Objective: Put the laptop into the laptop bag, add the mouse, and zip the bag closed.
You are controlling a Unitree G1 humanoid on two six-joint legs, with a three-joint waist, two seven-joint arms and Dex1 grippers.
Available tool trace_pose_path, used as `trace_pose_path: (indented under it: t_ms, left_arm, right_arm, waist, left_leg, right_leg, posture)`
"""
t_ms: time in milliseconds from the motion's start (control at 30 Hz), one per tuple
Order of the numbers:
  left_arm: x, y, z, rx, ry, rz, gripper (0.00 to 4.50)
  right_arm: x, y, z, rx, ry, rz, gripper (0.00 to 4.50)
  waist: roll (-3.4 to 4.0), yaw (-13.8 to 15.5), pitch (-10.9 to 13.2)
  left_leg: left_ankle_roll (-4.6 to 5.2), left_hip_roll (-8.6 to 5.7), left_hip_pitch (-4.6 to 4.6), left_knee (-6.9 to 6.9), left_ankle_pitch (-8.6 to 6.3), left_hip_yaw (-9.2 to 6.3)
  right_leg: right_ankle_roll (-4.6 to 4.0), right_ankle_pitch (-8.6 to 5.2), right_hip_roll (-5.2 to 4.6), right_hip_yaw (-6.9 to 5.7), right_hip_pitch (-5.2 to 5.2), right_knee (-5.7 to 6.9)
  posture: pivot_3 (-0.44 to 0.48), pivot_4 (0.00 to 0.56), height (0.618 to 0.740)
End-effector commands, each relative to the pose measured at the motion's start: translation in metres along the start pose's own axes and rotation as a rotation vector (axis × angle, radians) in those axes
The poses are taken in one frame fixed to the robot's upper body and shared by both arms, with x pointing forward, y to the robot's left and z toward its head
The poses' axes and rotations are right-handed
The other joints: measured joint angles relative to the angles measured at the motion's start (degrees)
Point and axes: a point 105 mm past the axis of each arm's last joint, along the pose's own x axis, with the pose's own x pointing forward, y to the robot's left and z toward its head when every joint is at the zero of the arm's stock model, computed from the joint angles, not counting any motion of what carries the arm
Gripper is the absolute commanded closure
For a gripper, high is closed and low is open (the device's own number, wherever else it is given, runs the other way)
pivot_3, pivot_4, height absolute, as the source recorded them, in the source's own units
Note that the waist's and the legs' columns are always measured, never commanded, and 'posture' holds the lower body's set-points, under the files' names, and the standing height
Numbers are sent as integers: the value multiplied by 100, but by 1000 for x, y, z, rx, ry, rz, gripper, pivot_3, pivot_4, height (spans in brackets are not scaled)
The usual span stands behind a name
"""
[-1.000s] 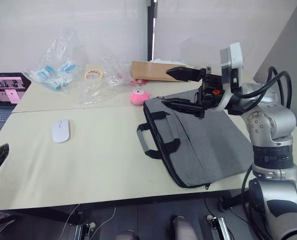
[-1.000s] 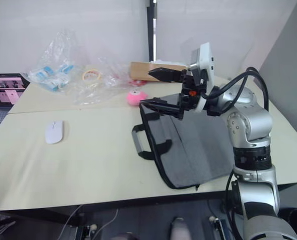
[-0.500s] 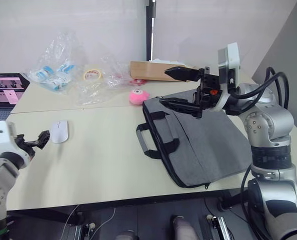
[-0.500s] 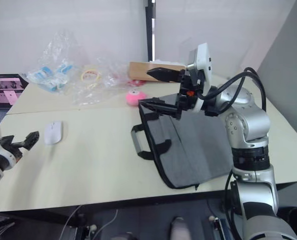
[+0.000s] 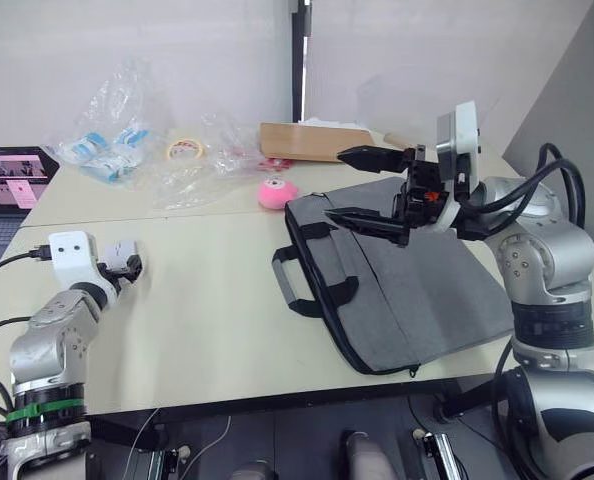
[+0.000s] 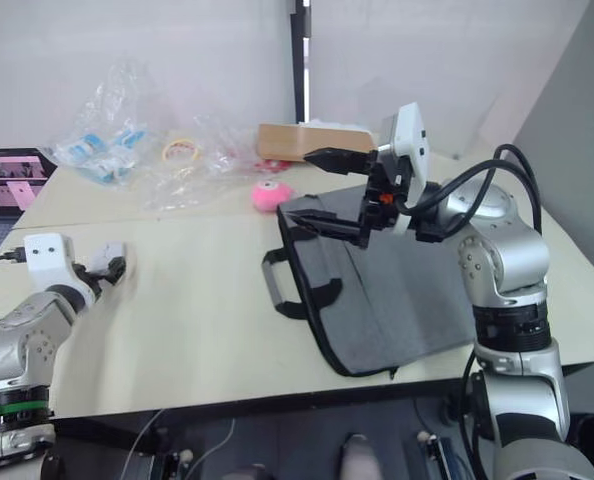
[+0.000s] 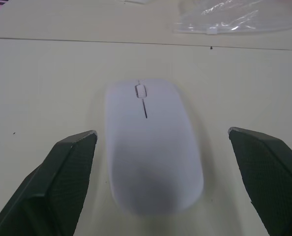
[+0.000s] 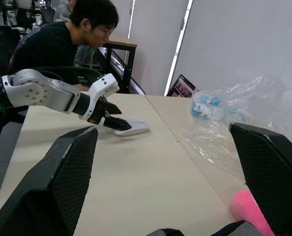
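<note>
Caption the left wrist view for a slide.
Open left gripper straddling the white mouse on the table.

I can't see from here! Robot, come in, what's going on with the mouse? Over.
Left gripper open, straddling the mouse, not gripping. Right gripper open, above the bag. Mouse on the table, nothing blocking. Over.

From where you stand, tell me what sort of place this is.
Probably an office or lab workspace: pale tables pushed together against blank walls, a small open laptop with its screen lit, and in the right wrist view a seated person at another desk.
</note>
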Motion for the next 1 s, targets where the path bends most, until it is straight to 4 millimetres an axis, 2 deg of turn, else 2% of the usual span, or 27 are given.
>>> trace_pose_path:
  t_ms: [33,333,700,1000]
  left_arm:
    - [4,3,14,16,-52,40,0]
    - [17,-6,9,16,-35,53,0]
    - [24,-4,0,20,3,113,0]
    - [29,-12,-11,19,54,82,0]
  right_arm:
    - [-2,2,12,-46,-11,2,13]
    - [-2,3,11,-46,-1,-2,13]
    - [-4,3,10,-43,13,-4,13]
    - [-11,7,-4,-58,99,4,13]
  waist:
    - [-1,8,-1]
    - [-2,17,-1]
    - [-3,20,-2]
    - [-4,34,-2]
  left_leg:
    - [0,-1,-1,1,0,0]
    - [0,-3,-3,7,0,-2]
    - [0,-4,-6,10,0,-3]
    - [0,-5,-6,11,0,-3]
  right_leg:
    - [0,0,-1,0,0,0]
    - [1,0,-4,0,0,6]
    - [1,0,-5,1,-1,8]
    - [1,1,-7,0,-1,8]
  posture:
    - [0,150,740]
    - [0,150,740]
    - [0,150,740]
    - [0,150,740]
